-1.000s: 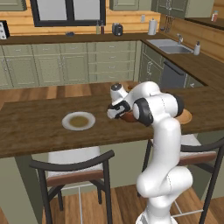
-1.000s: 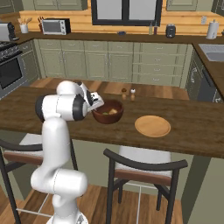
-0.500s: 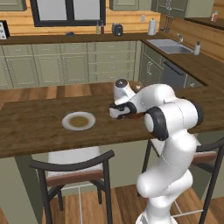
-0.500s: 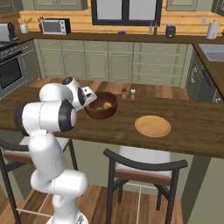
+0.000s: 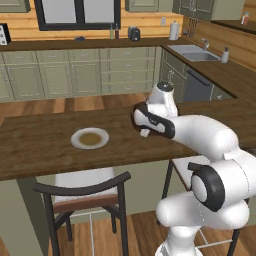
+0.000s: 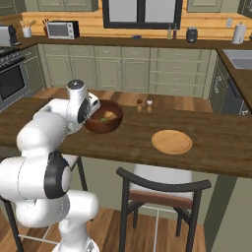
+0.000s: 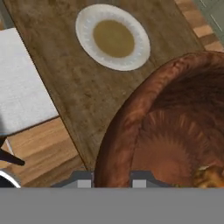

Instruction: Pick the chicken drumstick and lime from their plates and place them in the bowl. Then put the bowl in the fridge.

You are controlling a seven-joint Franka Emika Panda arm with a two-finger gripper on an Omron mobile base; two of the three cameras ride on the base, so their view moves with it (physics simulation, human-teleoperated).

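The bowl [image 6: 104,117] is a deep, dark reddish-brown wooden thing, stiff and thick-walled, and the tool [image 7: 112,179] has it by the rim, one finger tip on either side of the wall, clamped on the edge nearest the arm. From the right base view it looks lifted just clear of the table [image 6: 216,142], though I cannot be sure it is not touching. Inside lie the chicken drumstick [image 6: 110,115], golden and lumpy, and a speck of green I take for the lime [image 6: 103,118]; both are loose and round enough to roll or slide if the bowl tips. Wood like this should not crack or bend, but a hold on one side of the rim leaves the weight hanging off to the other, so I would judge it prone to pivoting in the grip and best carried level and slowly. Both plates stand bare: the pale grey plate [image 5: 90,138] sits well apart on the table toward the left of the left base view, and the tan plate [image 6: 171,141] lies further along the other way, with two small shakers [image 6: 143,105] near the table's far edge behind the bowl. The chairs [image 6: 160,189] are tucked under the near edge and the floor between the table and the far cabinets looks open.
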